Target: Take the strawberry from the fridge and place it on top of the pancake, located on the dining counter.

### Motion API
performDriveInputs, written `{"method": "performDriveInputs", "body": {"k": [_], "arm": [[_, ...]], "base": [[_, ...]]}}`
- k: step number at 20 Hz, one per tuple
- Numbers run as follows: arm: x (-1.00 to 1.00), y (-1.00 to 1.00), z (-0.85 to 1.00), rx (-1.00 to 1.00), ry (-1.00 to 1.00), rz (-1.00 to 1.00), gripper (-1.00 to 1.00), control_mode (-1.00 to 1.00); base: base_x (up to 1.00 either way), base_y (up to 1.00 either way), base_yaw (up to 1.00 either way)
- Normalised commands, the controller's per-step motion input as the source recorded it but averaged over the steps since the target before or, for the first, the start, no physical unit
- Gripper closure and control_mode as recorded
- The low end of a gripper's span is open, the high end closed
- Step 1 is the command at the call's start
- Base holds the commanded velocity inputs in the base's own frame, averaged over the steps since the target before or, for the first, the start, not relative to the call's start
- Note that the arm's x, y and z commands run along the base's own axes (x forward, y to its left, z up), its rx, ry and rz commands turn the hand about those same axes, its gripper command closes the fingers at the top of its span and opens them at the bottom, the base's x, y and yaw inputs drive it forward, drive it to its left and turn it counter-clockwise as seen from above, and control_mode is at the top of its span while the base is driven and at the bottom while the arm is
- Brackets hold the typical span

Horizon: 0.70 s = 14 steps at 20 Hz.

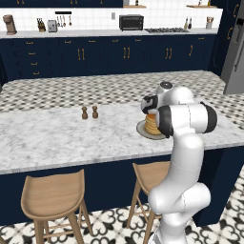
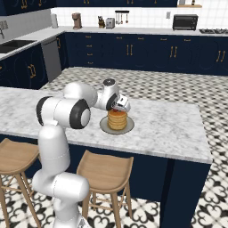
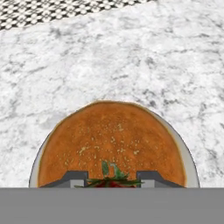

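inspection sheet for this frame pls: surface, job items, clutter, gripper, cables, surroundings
Surface: dining counter, white-grey marble.
Job items: pancake stacked on a grey plate; strawberry between the fingertips, just above the pancake top.
Clutter: two small brown shakers, apart from the plate.
Gripper: gripper shut on the strawberry, over the stack.
Cables: nothing seen.
Surroundings: wooden stools, navy cabinets, fridge at far right.

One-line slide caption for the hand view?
Gripper holds the strawberry just above the pancake on its plate, marble dining counter beyond.
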Motion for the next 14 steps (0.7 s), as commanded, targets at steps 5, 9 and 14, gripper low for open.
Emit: {"method": "performDriveInputs", "body": {"k": [5, 9, 14], "arm": [[0.0, 0.0, -0.27, 0.0, 0.0, 0.0, -1.0, -1.0], [-0.1, 0.0, -0.2, 0.0, 0.0, 0.0, -1.0, -1.0], [-0.25, 0.0, -0.14, 0.0, 0.0, 0.0, -1.0, -1.0]], "base": [[0.0, 0.0, 0.0], [0.0, 0.0, 0.0], [0.0, 0.0, 0.0]]}}
